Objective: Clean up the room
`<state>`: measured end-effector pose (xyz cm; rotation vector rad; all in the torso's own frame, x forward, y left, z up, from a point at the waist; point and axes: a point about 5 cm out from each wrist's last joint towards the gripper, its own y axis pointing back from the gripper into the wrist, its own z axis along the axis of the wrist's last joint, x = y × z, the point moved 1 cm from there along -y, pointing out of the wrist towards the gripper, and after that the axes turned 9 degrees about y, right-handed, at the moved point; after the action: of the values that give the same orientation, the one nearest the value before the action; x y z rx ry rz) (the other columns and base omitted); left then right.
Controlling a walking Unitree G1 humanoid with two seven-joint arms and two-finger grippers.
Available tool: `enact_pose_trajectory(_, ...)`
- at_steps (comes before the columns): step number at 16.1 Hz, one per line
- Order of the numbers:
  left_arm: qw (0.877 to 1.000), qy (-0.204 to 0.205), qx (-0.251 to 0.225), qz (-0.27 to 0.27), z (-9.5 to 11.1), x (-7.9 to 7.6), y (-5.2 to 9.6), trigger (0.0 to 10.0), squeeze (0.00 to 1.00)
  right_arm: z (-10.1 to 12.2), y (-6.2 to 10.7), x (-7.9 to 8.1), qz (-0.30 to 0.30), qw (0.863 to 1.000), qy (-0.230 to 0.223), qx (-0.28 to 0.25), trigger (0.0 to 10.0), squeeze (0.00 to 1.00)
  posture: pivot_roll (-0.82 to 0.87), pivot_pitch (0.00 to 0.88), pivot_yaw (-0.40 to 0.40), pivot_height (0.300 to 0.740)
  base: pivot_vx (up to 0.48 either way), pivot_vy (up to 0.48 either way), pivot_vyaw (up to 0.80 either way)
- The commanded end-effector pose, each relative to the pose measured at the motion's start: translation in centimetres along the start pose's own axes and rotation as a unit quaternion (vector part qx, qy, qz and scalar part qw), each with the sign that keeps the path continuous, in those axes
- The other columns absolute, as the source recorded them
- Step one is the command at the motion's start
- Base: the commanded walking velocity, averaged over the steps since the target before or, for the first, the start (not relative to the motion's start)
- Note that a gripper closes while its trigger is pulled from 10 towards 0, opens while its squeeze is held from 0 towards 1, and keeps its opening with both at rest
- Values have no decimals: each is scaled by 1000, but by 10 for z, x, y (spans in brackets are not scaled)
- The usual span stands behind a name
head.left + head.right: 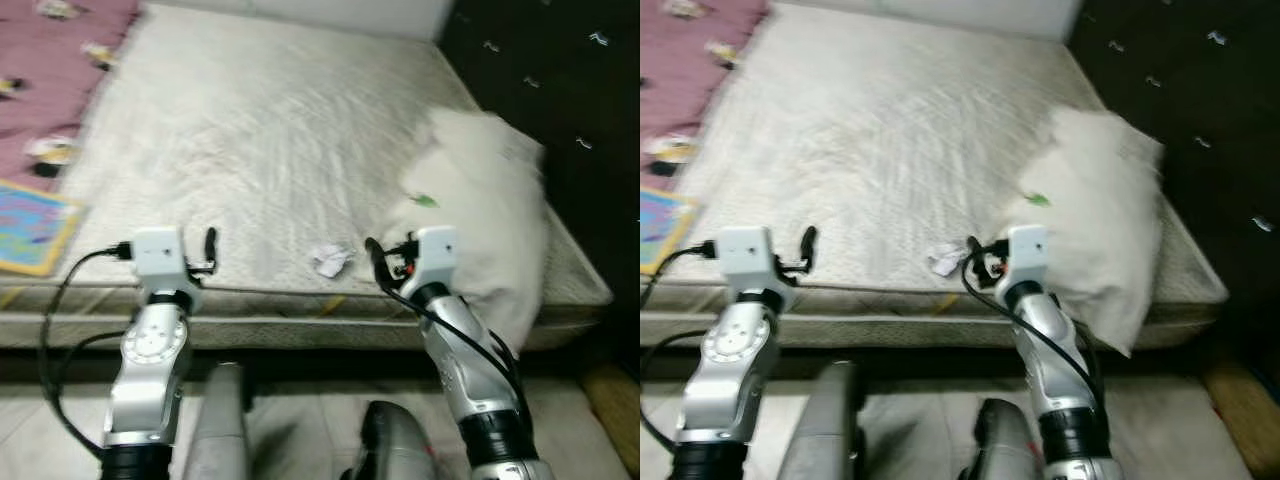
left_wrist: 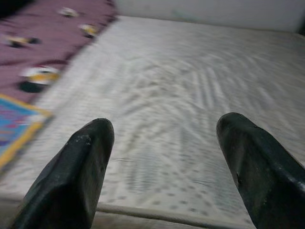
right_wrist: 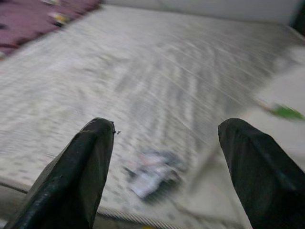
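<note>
A crumpled white paper scrap (image 1: 332,260) lies near the front edge of the bare mattress (image 1: 260,130). A small green scrap (image 1: 425,200) rests on the white pillow (image 1: 495,210) at the mattress's right side. My right gripper (image 1: 374,259) hovers at the mattress edge, just right of the paper, and is open with nothing between its fingers; the paper (image 3: 152,174) lies ahead of it in the right wrist view. My left gripper (image 1: 210,246) is open and empty over the front edge further left, facing bare mattress (image 2: 190,95).
A pink blanket (image 1: 50,60) with small printed figures covers the far left. A colourful flat book or mat (image 1: 32,226) lies at the left edge. A dark padded wall (image 1: 560,80) stands on the right. Pale floor (image 1: 300,420) lies below the mattress.
</note>
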<state>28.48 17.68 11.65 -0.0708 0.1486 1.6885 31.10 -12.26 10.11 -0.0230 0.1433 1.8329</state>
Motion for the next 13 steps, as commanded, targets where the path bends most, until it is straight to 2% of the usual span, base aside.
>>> enact_pose_trajectory(1, 1000, 7, -1, -16, 2, -15, 0, 10000, 0, 0, 1, -7, -6, 1000, 4, 4, 10000, 0, 55, 74, -132, 609, 0, 0, 563)
enact_pose_trajectory(3, 1000, 9, -2, -20, 3, -19, 2, 10000, 0, 3, 1, -5, -2, 1000, -2, -1, 10000, 0, 49, 97, -131, 609, 0, 0, 0)
enact_pose_trajectory(5, 1000, 12, 11, -17, -5, -16, 5, 10000, 0, 2, 2, -6, -9, 1000, 2, 3, 10000, 0, 50, 87, -132, 609, 0, 0, 0)
enact_pose_trajectory(8, 1000, 12, 12, -16, -3, -14, 3, 10000, 0, 2, 1, -6, -11, 1000, 1, 4, 10000, 0, 53, 87, -127, 609, 0, 0, 0)
enact_pose_trajectory(13, 999, 13, 12, -28, -2, -16, 0, 10000, 0, 4, 0, 1, -3, 1000, -1, -3, 10000, 0, 54, 72, -124, 554, 0, 0, 0)
